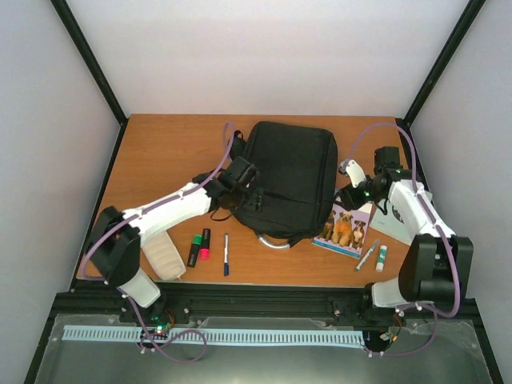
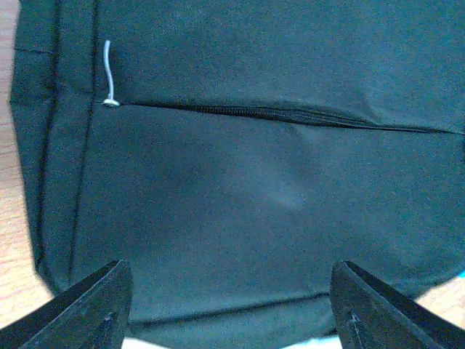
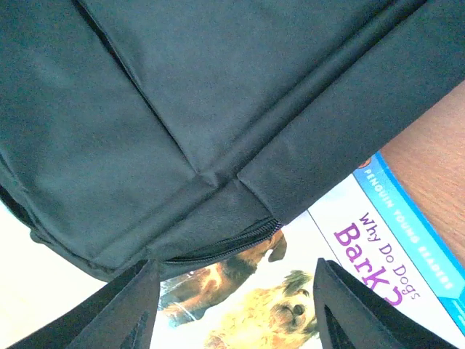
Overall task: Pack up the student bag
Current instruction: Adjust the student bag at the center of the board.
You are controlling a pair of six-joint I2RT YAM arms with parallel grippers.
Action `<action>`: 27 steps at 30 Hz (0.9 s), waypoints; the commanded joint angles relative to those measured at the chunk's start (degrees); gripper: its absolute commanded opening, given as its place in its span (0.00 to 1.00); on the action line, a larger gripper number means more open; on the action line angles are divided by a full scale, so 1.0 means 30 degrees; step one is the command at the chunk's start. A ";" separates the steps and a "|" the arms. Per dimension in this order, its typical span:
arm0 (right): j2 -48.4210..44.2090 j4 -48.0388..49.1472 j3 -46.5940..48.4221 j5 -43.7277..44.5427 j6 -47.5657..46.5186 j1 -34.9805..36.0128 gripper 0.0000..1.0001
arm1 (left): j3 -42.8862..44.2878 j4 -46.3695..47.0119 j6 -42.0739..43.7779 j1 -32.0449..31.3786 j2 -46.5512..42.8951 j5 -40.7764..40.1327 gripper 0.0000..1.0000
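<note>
The wooden tabletop (image 1: 160, 152) carries everything, and the student bag (image 1: 292, 172) lies flat at its middle, black, its front panel facing up and a curved grey handle at its near edge. The left gripper (image 2: 231, 282) hangs over the bag's left side, jaws apart with nothing between them but the dark fabric below, just short of the pocket zipper (image 2: 276, 114). The right gripper (image 3: 236, 276) sits at the bag's near-right corner, jaws likewise apart and holding nothing, above the seam where the bag overlaps a picture book (image 1: 342, 230) with dogs on its cover. Near the bag's left front lies a whitish ribbed pouch (image 1: 164, 258), then a black-and-green marker (image 1: 194, 250), a red one (image 1: 205, 244) touching it, and a dark pen (image 1: 226, 254). Right of the bag, past the book, lie a grey marker (image 1: 367, 255) and a small white tube (image 1: 382, 257). A thin grey zip pull (image 2: 109, 73) rests on the bag.
</note>
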 commanded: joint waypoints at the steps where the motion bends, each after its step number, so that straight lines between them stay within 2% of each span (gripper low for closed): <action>1: 0.2243 0.0793 0.0890 -0.0303 0.1704 -0.0061 0.60 | 0.1401 0.0655 0.0557 0.0934 0.2177 0.1766 0.77; 3: 0.4166 0.0860 0.2151 -0.0300 0.2746 0.0126 0.65 | 0.1552 0.1040 0.0805 0.1066 0.2851 0.2242 0.77; 6: 0.6916 0.0876 0.3823 0.0185 0.3514 0.0673 0.66 | 0.1246 0.1487 0.1056 0.1099 0.3260 0.2628 0.77; 16: 1.2267 0.0916 0.8246 0.1645 0.4396 0.4456 0.58 | -0.3186 0.3031 0.0322 0.1099 0.1590 0.3131 0.76; 22: 1.3275 0.0897 0.9878 0.1940 0.5271 0.4991 0.58 | -0.4621 0.3342 0.0215 0.1099 0.0962 0.2674 0.75; 27: 1.1225 0.0327 0.9394 0.0930 0.5456 0.3904 0.59 | -0.3614 0.2186 0.0846 0.1099 0.0103 0.2173 0.76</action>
